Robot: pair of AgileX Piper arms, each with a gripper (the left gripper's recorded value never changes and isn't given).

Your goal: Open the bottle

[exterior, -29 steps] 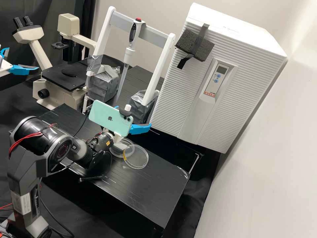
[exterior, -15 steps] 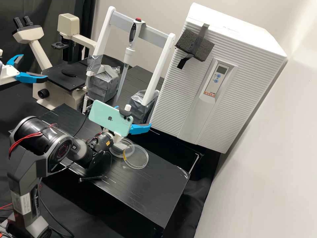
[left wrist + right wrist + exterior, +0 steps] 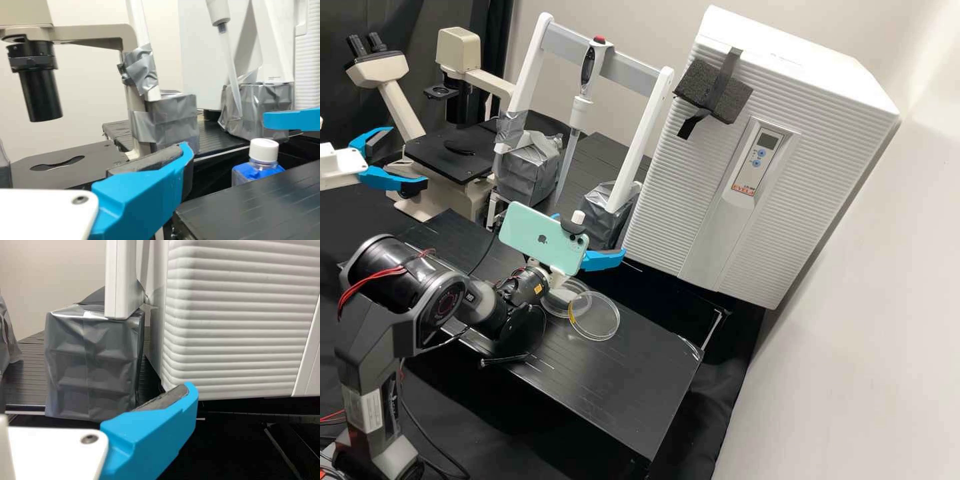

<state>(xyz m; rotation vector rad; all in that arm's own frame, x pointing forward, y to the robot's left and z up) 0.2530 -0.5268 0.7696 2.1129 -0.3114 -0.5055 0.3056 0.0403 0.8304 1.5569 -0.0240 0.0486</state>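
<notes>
The bottle (image 3: 257, 167) has a white cap and blue liquid and stands upright just beyond the black platform's far edge. From above, it is hidden. Behind a mint phone are the right gripper's (image 3: 588, 235) two blue fingers, which stand wide apart. Whether they touch the bottle I cannot tell. One of those fingers (image 3: 292, 119) shows behind the phone's top edge, and one (image 3: 155, 437) points at the white cabinet's base. My left gripper (image 3: 379, 160) hovers open at the far left by the microscope, its finger (image 3: 150, 185) aimed toward the bottle.
A microscope (image 3: 433, 153) stands at the back left. A pipette (image 3: 583, 87) hangs from a white frame on taped grey blocks (image 3: 527, 167). A large white ribbed cabinet (image 3: 760, 153) fills the right. Petri dishes (image 3: 593, 317) lie on the black platform (image 3: 620, 380).
The left gripper has come in from the left edge, moving right and lower toward the microscope's base. The right arm has stayed put.
</notes>
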